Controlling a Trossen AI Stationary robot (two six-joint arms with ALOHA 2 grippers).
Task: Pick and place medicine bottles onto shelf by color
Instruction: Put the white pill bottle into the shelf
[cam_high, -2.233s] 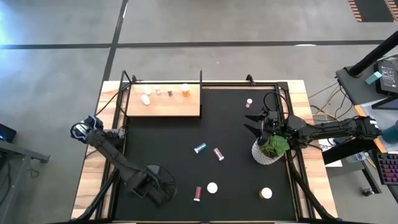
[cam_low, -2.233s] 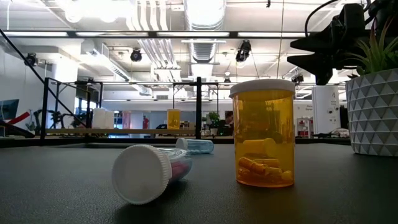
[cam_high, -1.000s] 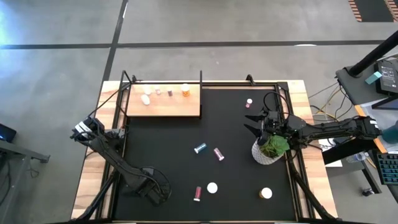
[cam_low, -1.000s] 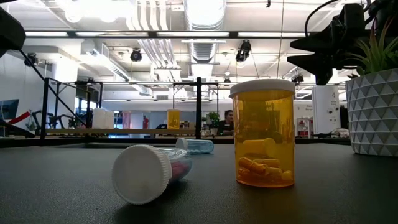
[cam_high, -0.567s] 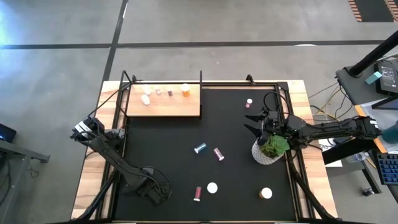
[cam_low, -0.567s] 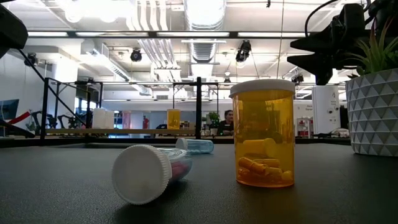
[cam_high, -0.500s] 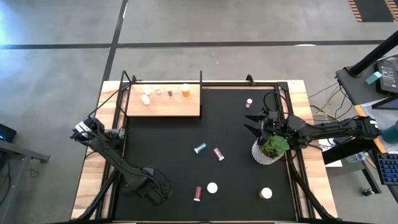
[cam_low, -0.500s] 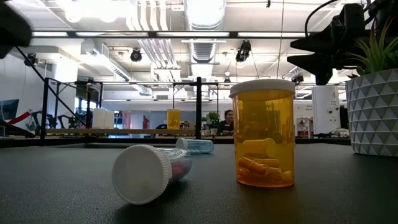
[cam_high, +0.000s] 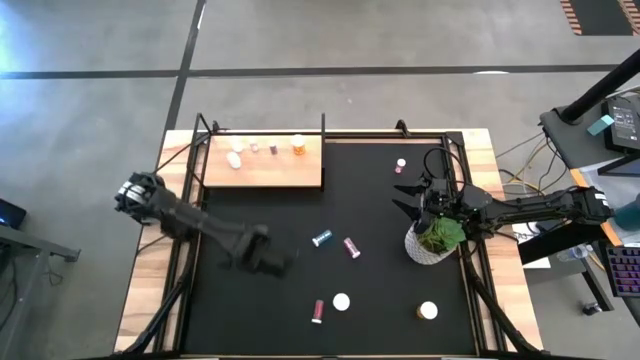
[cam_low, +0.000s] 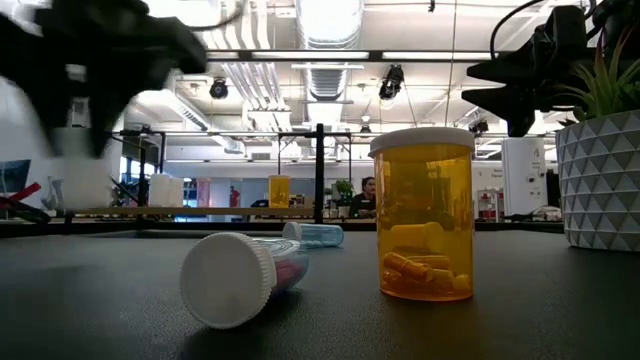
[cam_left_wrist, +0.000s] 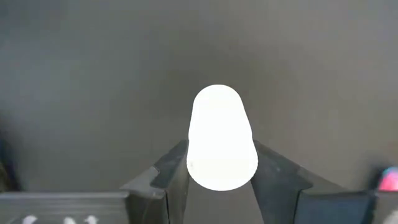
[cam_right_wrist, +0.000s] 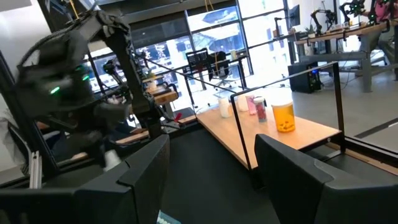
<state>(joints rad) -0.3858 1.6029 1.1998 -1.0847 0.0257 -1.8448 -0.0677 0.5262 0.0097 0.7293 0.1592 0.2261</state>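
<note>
My left gripper (cam_high: 272, 262) hangs over the left half of the black mat, shut on a white medicine bottle (cam_left_wrist: 221, 134). The bottle also shows under that arm in the right wrist view (cam_right_wrist: 112, 160). Loose bottles lie on the mat: blue (cam_high: 322, 238), pink (cam_high: 351, 247), another pink (cam_high: 317, 311), one showing a white cap (cam_high: 341, 301) and an orange one (cam_low: 422, 215). The shelf (cam_high: 262, 172) at the far left carries several bottles, among them an orange one (cam_high: 298, 146). My right gripper (cam_right_wrist: 211, 180) waits open by the plant pot. My left gripper pinches the white bottle between its two fingers at the bottle's wider end (cam_left_wrist: 222, 167), one finger on each side. The fingers come from above, pointing down. The bottle hangs below them, lifted clear of the mat.
A white pot with a green plant (cam_high: 432, 240) stands at the mat's right, under my right arm. A pink bottle (cam_high: 401, 164) lies at the far right. A black frame (cam_high: 323, 130) runs round the table's far side and the shelf.
My left gripper has swung from the mat's near left corner toward the far edge and a little to the right, rising as it went. It now shows blurred at the upper left of the low view. The bottles on the mat have stayed put.
</note>
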